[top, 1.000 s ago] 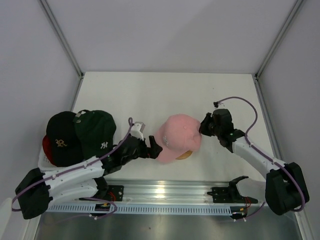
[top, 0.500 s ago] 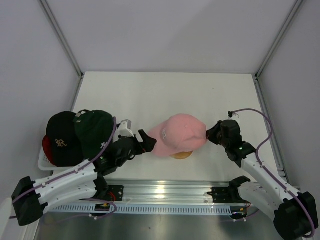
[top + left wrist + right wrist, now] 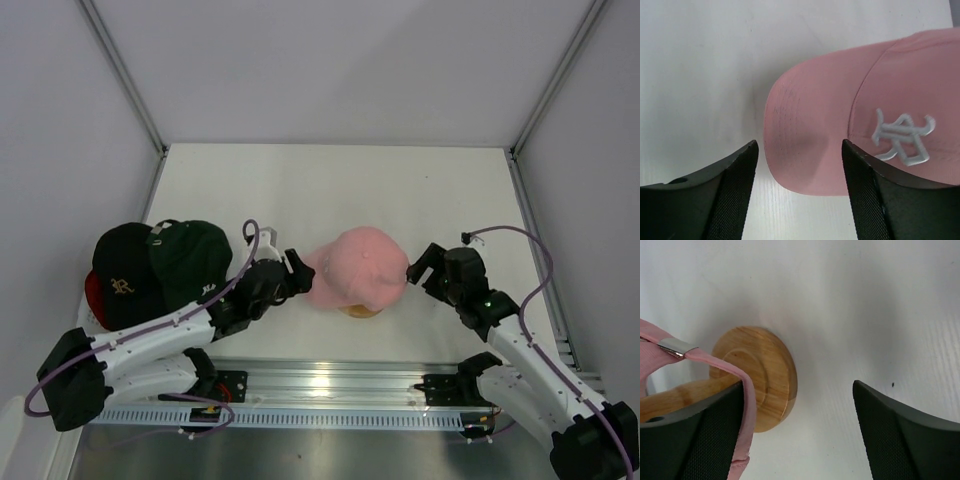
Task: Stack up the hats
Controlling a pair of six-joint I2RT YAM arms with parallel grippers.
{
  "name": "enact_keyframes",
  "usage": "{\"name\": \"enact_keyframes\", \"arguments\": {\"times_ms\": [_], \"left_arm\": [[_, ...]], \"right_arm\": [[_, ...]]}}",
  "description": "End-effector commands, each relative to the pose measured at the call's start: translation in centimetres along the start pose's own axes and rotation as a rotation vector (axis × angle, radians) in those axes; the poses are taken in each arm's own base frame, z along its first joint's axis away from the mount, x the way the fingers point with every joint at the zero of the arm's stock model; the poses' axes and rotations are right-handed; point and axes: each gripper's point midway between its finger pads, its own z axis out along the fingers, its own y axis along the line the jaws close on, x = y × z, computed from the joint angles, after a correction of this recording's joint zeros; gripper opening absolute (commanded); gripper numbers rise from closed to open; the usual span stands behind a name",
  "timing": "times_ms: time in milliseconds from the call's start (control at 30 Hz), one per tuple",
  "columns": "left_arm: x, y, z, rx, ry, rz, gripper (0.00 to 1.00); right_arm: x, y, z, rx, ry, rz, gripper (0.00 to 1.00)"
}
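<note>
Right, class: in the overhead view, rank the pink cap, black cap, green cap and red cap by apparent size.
1. pink cap
2. black cap and green cap: about alike, overlapping
3. red cap: mostly hidden

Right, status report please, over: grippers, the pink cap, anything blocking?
Left gripper open, at the pink cap's brim. Right gripper open, at its back. Cap sits on the wooden stand. No obstruction seen.

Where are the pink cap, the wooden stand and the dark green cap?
pink cap [image 3: 362, 268], top view, its crown.
wooden stand [image 3: 762, 367], right wrist view, its round base.
dark green cap [image 3: 186, 262], top view, its crown.
</note>
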Motion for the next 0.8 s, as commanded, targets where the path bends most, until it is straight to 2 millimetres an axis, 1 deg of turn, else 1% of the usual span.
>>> {"name": "enact_keyframes", "arguments": {"times_ms": [0, 33, 100, 133, 167, 200, 233, 267, 300, 333, 367, 400, 433, 467, 500, 533, 567, 667, 700, 767], "left_arm": [[-4.3, -2.4, 0.5, 0.055, -0.110, 0.008, 0.70], [-4.4, -2.5, 0.8, 0.051, -0.096, 0.026, 0.69], [-5.2, -2.7, 1.0, 0.053, -0.101, 0.041, 0.68], [-5.0, -2.8, 1.3, 0.061, -0.088, 0.059, 0.68], [-5.3, -2.9, 1.4, 0.066, -0.090, 0.062, 0.68], [-5.8, -3.4, 1.4, 0.080, -0.094, 0.067, 0.68], [-5.6, -3.4, 1.6, 0.084, -0.085, 0.075, 0.68], [-5.6, -3.7, 1.7, 0.093, -0.075, 0.085, 0.68], [-6.4, -4.5, 1.5, 0.110, -0.087, 0.097, 0.69], [-6.6, -4.9, 1.5, 0.123, -0.085, 0.111, 0.69], [-7.1, -5.9, 1.2, 0.155, -0.082, 0.122, 0.70], [-7.4, -6.3, 0.9, 0.172, -0.084, 0.148, 0.70], [-8.8, -7.5, 0.3, 0.203, -0.111, 0.152, 0.71], [-9.2, -7.9, 0.0, 0.217, -0.118, 0.160, 0.72], [-9.4, -7.7, -0.6, 0.209, -0.111, 0.187, 0.72], [-10.7, -8.5, -1.3, 0.227, -0.139, 0.185, 0.73], [-11.1, -8.7, -1.7, 0.232, -0.150, 0.191, 0.75], [-12.9, -9.3, -3.3, 0.253, -0.194, 0.206, 0.78], [-13.2, -9.1, -3.8, 0.246, -0.202, 0.207, 0.78], [-13.1, -8.5, -4.0, 0.223, -0.196, 0.186, 0.80]], "right_arm": [[-4.4, 1.6, -2.5, 0.001, -0.125, -0.035, 0.90], [-5.0, 1.9, -2.8, -0.002, -0.140, -0.049, 0.92], [-6.3, 2.3, -3.3, 0.003, -0.184, -0.057, 0.95], [-7.3, 2.7, -3.7, 0.004, -0.207, -0.065, 0.98], [-7.9, 2.8, -3.9, 0.013, -0.221, -0.071, 0.98], [-8.4, 2.3, -4.1, 0.046, -0.239, -0.073, 0.99], [-9.4, 2.8, -4.6, 0.054, -0.260, -0.071, 0.99], [-9.9, 2.6, -4.7, 0.071, -0.269, -0.079, 0.99], [-10.2, 2.4, -4.9, 0.090, -0.276, -0.086, 1.00], [-10.7, 2.7, -5.1, 0.090, -0.284, -0.088, 0.99], [-10.9, 2.5, -5.2, 0.098, -0.287, -0.098, 1.00], [-11.1, 2.4, -5.2, 0.104, -0.291, -0.099, 1.00], [-11.1, 2.4, -5.2, 0.099, -0.294, -0.101, 1.00], [-10.9, 2.2, -5.1, 0.098, -0.290, -0.103, 1.00], [-10.7, 2.3, -4.8, 0.083, -0.281, -0.108, 1.00], [-10.3, 2.1, -4.5, 0.080, -0.270, -0.108, 0.99], [-9.2, 1.6, -3.8, 0.078, -0.236, -0.111, 1.00], [-7.6, 1.2, -2.4, 0.060, -0.197, -0.096, 0.99], [-6.5, 0.4, -1.5, 0.072, -0.173, -0.077, 0.98], [-5.3, -0.1, -0.6, 0.068, -0.145, -0.057, 0.96]]}}
